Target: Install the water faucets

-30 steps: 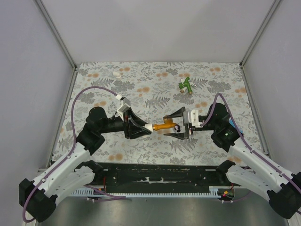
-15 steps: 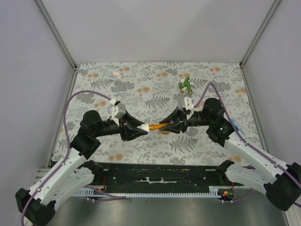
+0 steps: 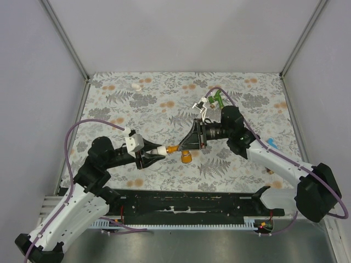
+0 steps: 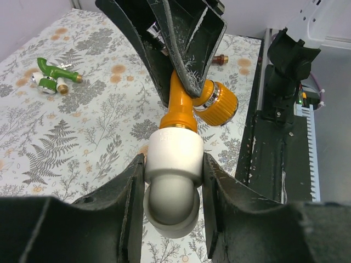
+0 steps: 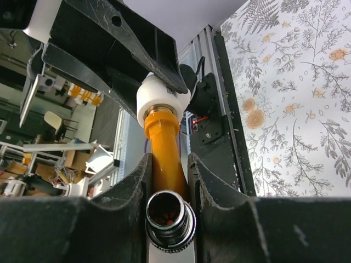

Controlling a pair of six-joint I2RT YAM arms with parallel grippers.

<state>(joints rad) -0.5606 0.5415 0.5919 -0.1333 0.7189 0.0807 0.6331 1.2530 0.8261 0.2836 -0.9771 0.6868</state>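
Low in the left half of the top view, the left gripper (image 3: 152,154) is clamped on the white fitting (image 3: 160,149). Its wrist view shows both fingers (image 4: 129,192) pressed flat against the fitting's sides. The orange faucet (image 3: 176,148) runs on from the fitting toward the centre of the frame, held off the table (image 3: 164,104), with its round knob (image 3: 186,158) hanging just below. The right gripper (image 3: 185,144) grips the faucet's stem from the other end. In its wrist view the stem sits tight between the two fingers (image 5: 137,186), and the chrome mouth (image 5: 170,219) faces the camera.

The step in hand looks like screwing the orange faucet into the fitting. A brass ring (image 5: 159,112) shows where the two meet, so the thread is probably not fully home, though how deep it sits cannot be told.

The next move would call for the right gripper to let go of the stem and grasp it anew while the left holds the fitting steady. The two pieces must stay in line, or the thread could cross. The wrist's turn may have run out, forcing a regrasp.

Farther off, right of centre, the green faucet (image 3: 215,99) lies on the table, not yet fitted. A small white piece (image 3: 135,86) lies in the far upper left.
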